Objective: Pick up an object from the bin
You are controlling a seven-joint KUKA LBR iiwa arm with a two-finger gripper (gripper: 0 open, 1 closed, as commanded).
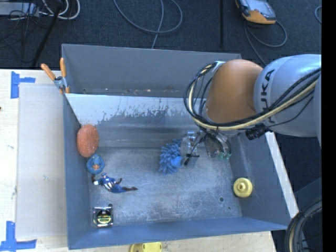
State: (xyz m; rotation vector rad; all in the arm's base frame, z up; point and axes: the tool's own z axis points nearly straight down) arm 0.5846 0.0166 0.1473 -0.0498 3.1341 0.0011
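You have the gripper [190, 152] low beside the blue spiky toy [170, 159] at the middle of the bin [131, 77] — nothing lifted yet, grip state can't be told.

Position: above the bin [157, 70], offset toward its near edge.
Facing: downward, slightly tilted.
Range: whole bin framed, cabled floor [157, 14] beyond.
Arm [294, 93]: enters from the right.

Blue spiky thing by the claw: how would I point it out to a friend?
Look in the grey bin, near its middle, just left of the gripper. There lies the blue spiky thing. It alone is bristly; the blue ball and blue figure by the left wall are smaller.
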